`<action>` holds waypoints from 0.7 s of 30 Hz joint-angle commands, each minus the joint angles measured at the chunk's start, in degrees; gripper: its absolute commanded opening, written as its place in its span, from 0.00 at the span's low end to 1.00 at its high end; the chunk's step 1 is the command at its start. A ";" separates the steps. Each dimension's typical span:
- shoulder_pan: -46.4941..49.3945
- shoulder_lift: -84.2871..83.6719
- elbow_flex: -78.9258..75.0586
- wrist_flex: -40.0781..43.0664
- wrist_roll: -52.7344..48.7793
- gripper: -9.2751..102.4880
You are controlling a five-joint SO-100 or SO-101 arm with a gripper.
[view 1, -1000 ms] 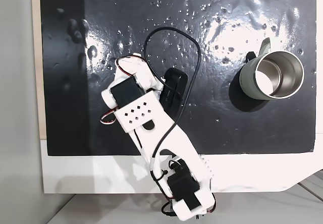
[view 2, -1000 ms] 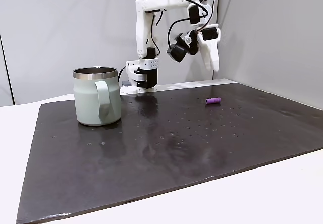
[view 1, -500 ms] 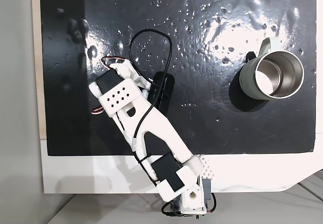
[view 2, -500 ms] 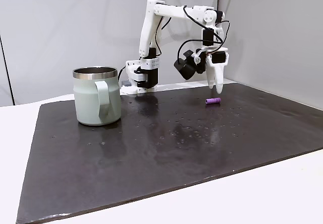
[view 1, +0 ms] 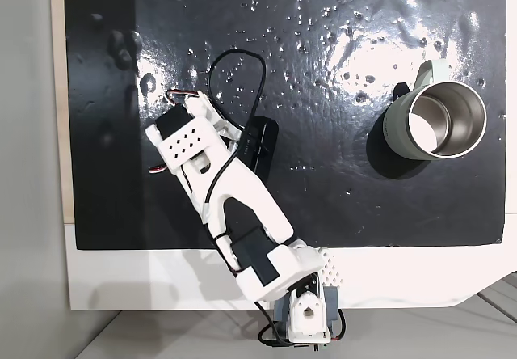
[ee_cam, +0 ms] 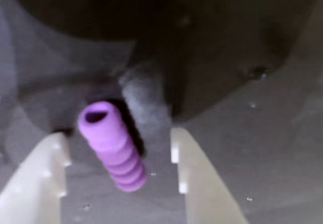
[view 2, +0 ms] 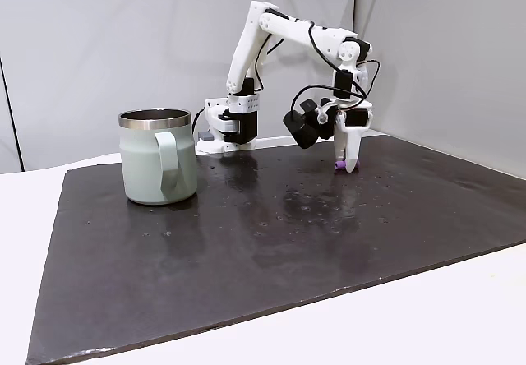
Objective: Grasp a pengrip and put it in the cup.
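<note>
Jaws stand apart, set down to either side of the pengrip (ee_cam: 112, 146) without touching it; in the wrist view one pale finger (ee_cam: 43, 183) shows at the left and the other at the right, with the purple piece lying on the dark surface (ee_cam: 262, 148) between them, nearer the left one. The gripper (view 2: 348, 166) in a fixed view points almost straight down at the mat, and a sliver of purple shows at its tips.

The pengrip looks like a small ribbed tube, hollow at the end that faces the camera, and probably soft and very light. It is likely to squash a little under pressure and could roll or squirt sideways if pinched near an end. The ribs should give some grip. Its middle seems the best place to close on, across its width.

It lies at a slant to the jaws rather than square to them, so closing may turn it first.

The cup (view 2: 159, 156) stands well apart, upright, across the surface from the gripper, its steel mouth open in a fixed view (view 1: 435, 121).
</note>
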 commanded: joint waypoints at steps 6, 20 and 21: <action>0.44 -0.62 -3.60 -2.11 -1.32 0.09; 2.29 10.11 -15.56 9.93 -2.46 0.08; 2.64 12.13 -15.64 9.76 -3.08 0.08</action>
